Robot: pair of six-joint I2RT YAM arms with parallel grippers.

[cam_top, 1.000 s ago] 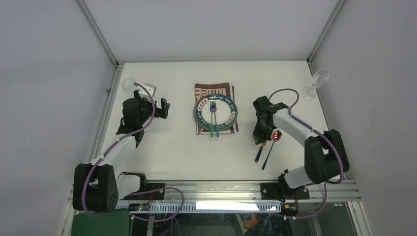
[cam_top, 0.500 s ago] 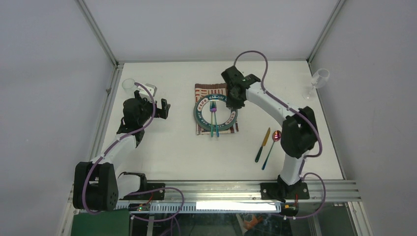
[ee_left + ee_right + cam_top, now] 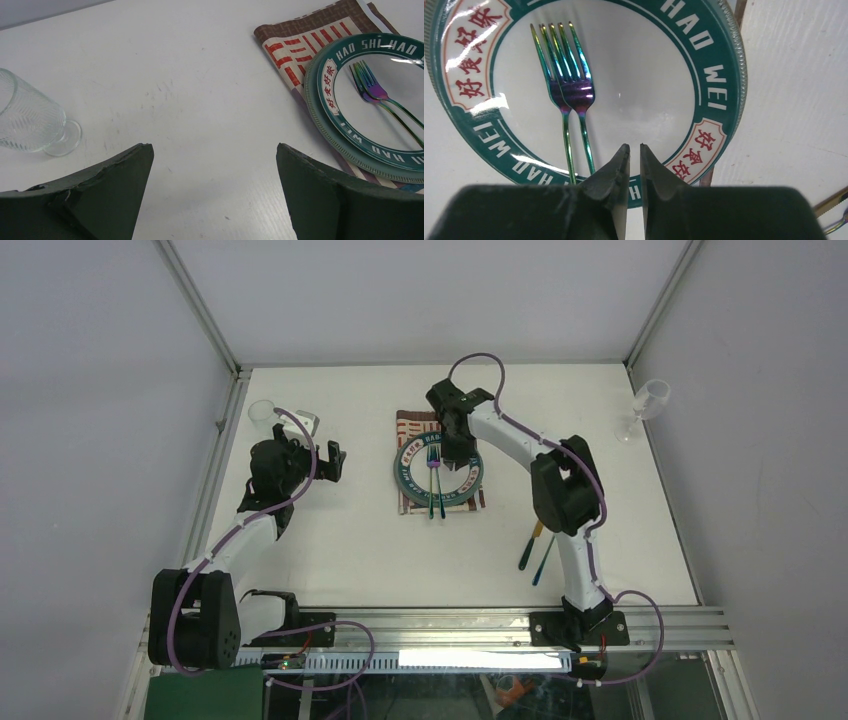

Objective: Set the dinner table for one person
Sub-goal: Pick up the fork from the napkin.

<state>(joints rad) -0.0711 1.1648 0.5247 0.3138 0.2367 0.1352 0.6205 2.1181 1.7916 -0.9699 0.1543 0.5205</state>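
Dinner table [image 3: 360, 550] bears everything. Left of the plate [image 3: 724, 70]: glass [image 3: 30, 117], left gripper [image 3: 214, 147] wide open, empty. Over the plate: right gripper [image 3: 634, 150], jaws a sliver apart, holding nothing. Risk: the two forks [image 3: 574, 92] touch, so a pinch may lift both or skid one. Right of the plate: knife [image 3: 530, 545] and spoon [image 3: 545, 560].

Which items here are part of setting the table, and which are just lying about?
Job: dinner table, placemat, plate, two forks, knife, teal-handled utensil, ribbed glass.
Lying about: possibly the stemmed glass at the far right edge; nothing else clearly.
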